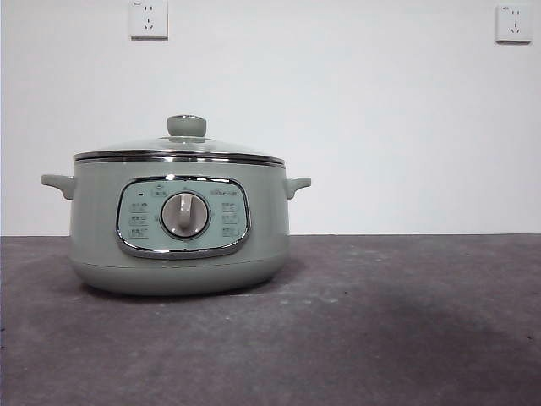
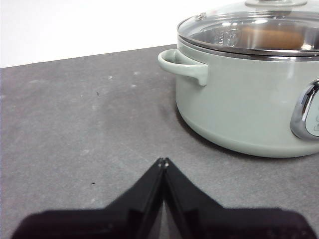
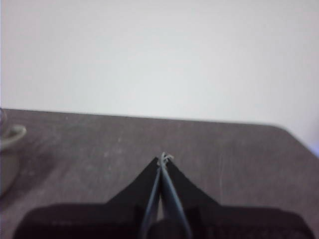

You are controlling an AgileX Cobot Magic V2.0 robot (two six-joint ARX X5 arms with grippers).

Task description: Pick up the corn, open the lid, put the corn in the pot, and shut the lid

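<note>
Two grippers sit low over the worktop [image 1: 406, 338], both clenched on nothing, jaws pressed tip to tip. The corn [image 2: 271, 37] already lies inside the pot [image 2: 249, 99]: in the left wrist view an orange-brown oblong shows through the glass of the lid [image 2: 234, 25], its long axis running roughly crosswise to that gripper's line of sight. The lid rests square on the rim, its knob [image 1: 186, 126] upright, so by my reckoning little or nothing of the task remains. The left gripper [image 2: 163, 162] is the nearer one; the pot stands ahead of it and off to one side, a side handle [image 2: 182, 64] jutting toward it, with bare worktop between. The right gripper [image 3: 163, 157] is well apart, catching only the other handle [image 3: 12, 133] at the very edge of its view, blurred.
</note>
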